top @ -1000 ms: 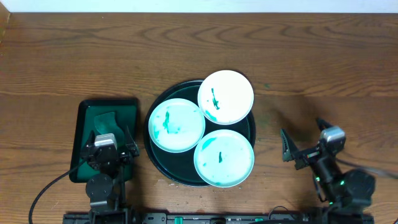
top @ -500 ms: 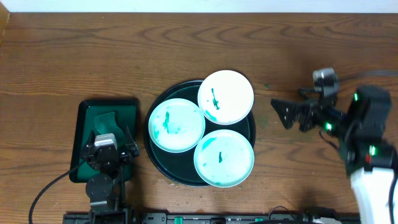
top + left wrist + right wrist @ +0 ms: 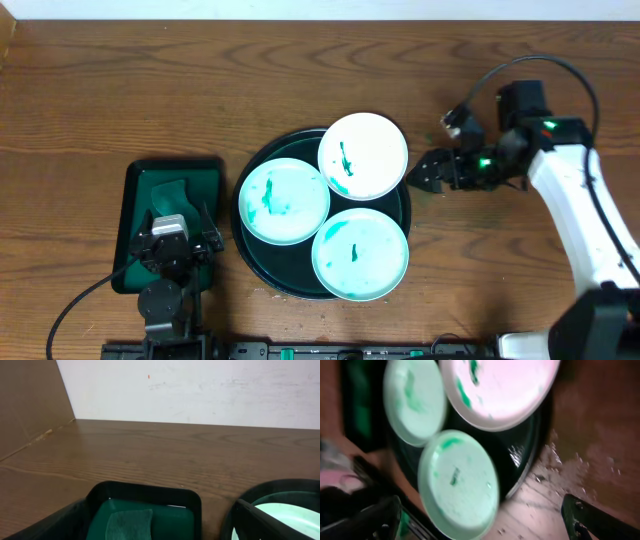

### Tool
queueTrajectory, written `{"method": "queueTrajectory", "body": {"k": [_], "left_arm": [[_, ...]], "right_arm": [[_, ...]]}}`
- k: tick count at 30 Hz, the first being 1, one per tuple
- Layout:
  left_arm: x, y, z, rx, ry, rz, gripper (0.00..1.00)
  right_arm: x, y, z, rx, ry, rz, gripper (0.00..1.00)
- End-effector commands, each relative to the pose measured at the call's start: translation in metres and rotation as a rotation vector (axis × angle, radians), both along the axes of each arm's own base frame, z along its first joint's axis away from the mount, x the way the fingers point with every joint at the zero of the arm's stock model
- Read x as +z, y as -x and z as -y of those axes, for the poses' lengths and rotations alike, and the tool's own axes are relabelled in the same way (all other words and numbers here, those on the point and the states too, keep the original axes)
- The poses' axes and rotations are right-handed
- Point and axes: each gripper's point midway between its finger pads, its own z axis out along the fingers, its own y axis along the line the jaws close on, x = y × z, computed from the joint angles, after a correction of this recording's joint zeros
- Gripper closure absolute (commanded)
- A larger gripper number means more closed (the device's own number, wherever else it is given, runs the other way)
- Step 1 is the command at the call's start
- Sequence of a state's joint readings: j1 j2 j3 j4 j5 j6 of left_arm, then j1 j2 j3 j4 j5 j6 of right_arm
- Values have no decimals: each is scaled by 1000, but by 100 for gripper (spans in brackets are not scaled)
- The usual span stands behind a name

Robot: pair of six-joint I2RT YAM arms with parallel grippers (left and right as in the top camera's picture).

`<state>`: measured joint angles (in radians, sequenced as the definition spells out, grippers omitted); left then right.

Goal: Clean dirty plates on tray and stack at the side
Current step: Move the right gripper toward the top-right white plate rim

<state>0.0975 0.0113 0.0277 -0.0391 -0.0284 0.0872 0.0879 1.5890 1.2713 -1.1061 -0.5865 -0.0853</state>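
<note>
Three smeared plates (image 3: 284, 200) are lying on the tray (image 3: 292, 268), centre of the table (image 3: 200, 90). My right tool (image 3: 412, 172) is hovering agape just beside the tray's right rim. My left tool (image 3: 180, 217) is gaping over the cloth tray (image 3: 138, 190). The table is stretching wide behind.

we see a brown wood-grain desk (image 3: 150, 90) filling nearly the whole overhead view, w/ a thin white wall (image 3: 200, 390) strip along its far edge. in the left wrist view that wall is off-white, scuffed, w/ one tiny red dot (image 3: 148, 376) high up. a plain brown panel (image 3: 27, 400) stands at the desk's left end, meeting the wall at a corner. on the left part of the desk, near the front edge, sits a small rect. dark green tray (image 3: 135, 185) w/ rounded corners and a raised rim; its front half is hidden from above. inside it lies a green cloth (image 3: 172, 190), crumpled, towards the far end. desk has a faint sheen.
</note>
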Motion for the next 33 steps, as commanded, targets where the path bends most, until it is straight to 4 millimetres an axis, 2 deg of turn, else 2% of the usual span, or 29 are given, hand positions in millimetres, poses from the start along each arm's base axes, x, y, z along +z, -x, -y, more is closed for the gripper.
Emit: {"method": "queueTrajectory", "body": {"k": [1, 8, 13, 17, 23, 30, 33], "left_arm": [[-19, 1, -2, 8, -12, -59, 10], [-19, 1, -2, 8, -12, -59, 9], [-19, 1, -2, 8, -12, -59, 10], [-19, 1, -2, 8, -12, -59, 10], [-19, 1, -2, 8, -12, -59, 9], [-19, 1, -2, 10, -13, -58, 10], [-11, -1, 0, -1, -7, -22, 10]], "right_arm": [[-10, -3, 5, 52, 149, 26, 1], [-16, 8, -17, 278, 247, 117, 1], [-14, 12, -36, 306, 204, 126, 1], [-9, 9, -47, 316, 152, 154, 1], [-7, 8, -50, 304, 133, 149, 1], [-4, 10, -57, 199, 85, 79, 1], [-4, 9, -57, 155, 83, 53, 1]]}}
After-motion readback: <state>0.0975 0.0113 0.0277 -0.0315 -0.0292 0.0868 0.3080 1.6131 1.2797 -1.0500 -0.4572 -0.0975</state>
